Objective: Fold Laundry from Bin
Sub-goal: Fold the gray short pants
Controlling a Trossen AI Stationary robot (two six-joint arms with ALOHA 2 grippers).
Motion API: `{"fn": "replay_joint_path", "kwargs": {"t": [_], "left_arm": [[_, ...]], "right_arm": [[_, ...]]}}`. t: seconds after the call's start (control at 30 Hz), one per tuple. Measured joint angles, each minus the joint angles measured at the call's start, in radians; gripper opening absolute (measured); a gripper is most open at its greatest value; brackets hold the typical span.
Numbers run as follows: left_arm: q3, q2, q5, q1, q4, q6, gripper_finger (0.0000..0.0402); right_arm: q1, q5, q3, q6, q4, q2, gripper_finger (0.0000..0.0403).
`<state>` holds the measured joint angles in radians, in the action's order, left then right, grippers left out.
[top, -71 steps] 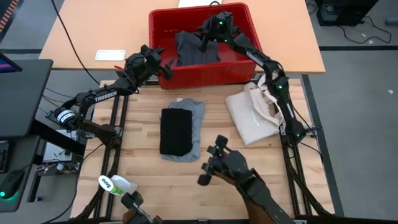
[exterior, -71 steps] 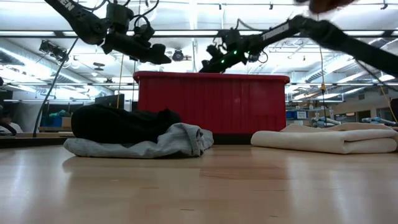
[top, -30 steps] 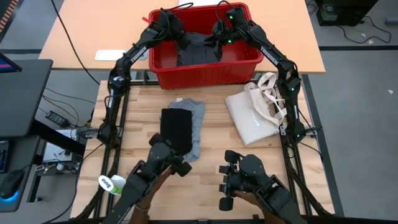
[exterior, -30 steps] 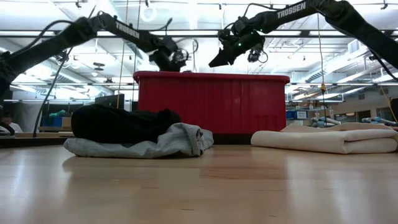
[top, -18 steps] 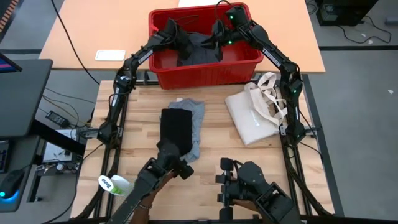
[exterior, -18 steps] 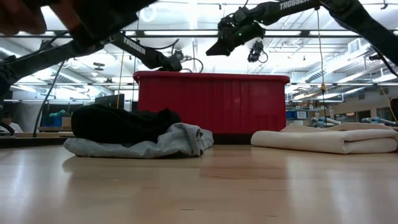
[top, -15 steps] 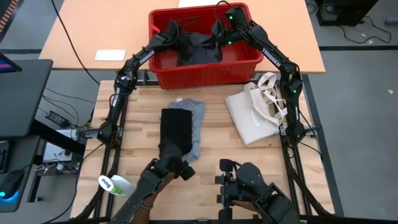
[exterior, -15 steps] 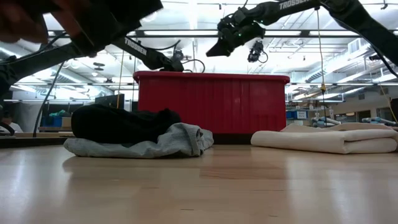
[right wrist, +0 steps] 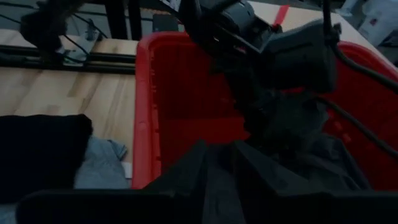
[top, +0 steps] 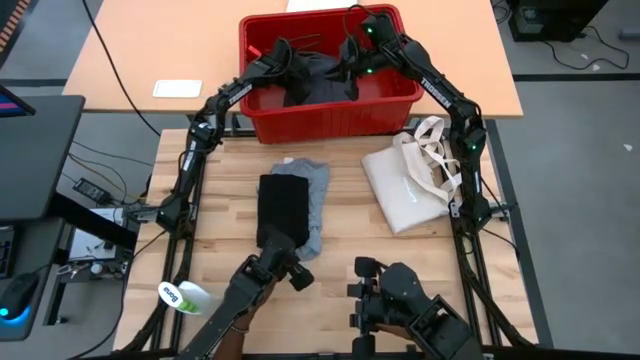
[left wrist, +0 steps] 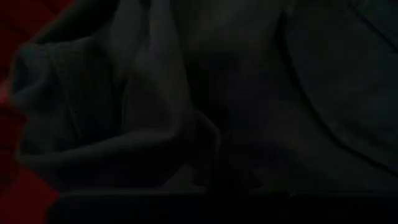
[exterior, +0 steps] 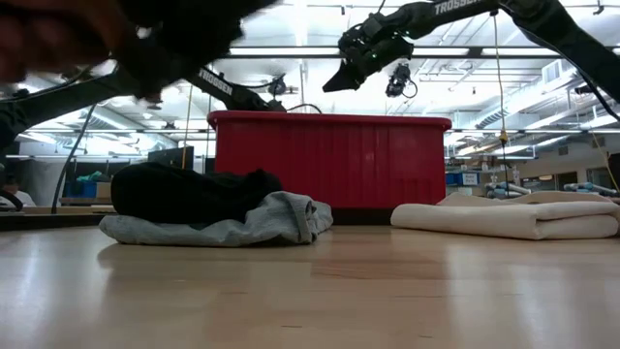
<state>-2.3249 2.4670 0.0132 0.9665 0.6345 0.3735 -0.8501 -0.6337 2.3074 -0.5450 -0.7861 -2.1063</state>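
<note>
High view — both grippers reach into the red bin [top: 330,118] at the worktop's far edge, left gripper [top: 287,66] and right gripper [top: 352,62] over the dark grey garment [top: 318,82]; whether either grips, I cannot tell.

Cream tote bag [top: 408,190] lay flat on wooden table [top: 225,215], right side, loop handles [top: 432,128] toward far edge; in low view it showed as low pale fold [exterior: 509,218]. White bottle with green [top: 182,296] label sat at near left table corner. White card [top: 178,88] lay on second tan tabletop [top: 140,60] behind. Black monitor [top: 30,155] stood left of table, cables [top: 95,165] beside it. Grey floor [top: 570,150] at right. Ceiling light strips [exterior: 291,50] ran across room behind.
</note>
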Motion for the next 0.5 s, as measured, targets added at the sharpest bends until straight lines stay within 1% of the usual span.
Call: {"fn": "replay_joint_path", "kwargs": {"t": [0.13, 0.27, 0.4, 0.5], "left_arm": [[0.001, -0.044, 0.0, -0.006, -0.012, 0.021, 0.0006], [0.002, -0.16, 0.013, -0.022, -0.047, 0.02, 0.0003], [0.0, -0.294, 0.089, -0.04, -0.101, 0.028, 0.0002], [0.0, -0.368, 0.149, -0.053, -0.134, 0.034, 0.0002]], "right_arm": [[0.0, 0.061, -0.002, -0.002, 0.001, 0.014, 0.0087], [0.0, 0.065, -0.001, -0.009, 0.002, 0.075, 0.0087], [0.0, 0.065, 0.0, -0.01, -0.003, 0.135, 0.0087], [0.0, 0.065, 0.0, -0.009, -0.013, 0.174, 0.0087]]}}
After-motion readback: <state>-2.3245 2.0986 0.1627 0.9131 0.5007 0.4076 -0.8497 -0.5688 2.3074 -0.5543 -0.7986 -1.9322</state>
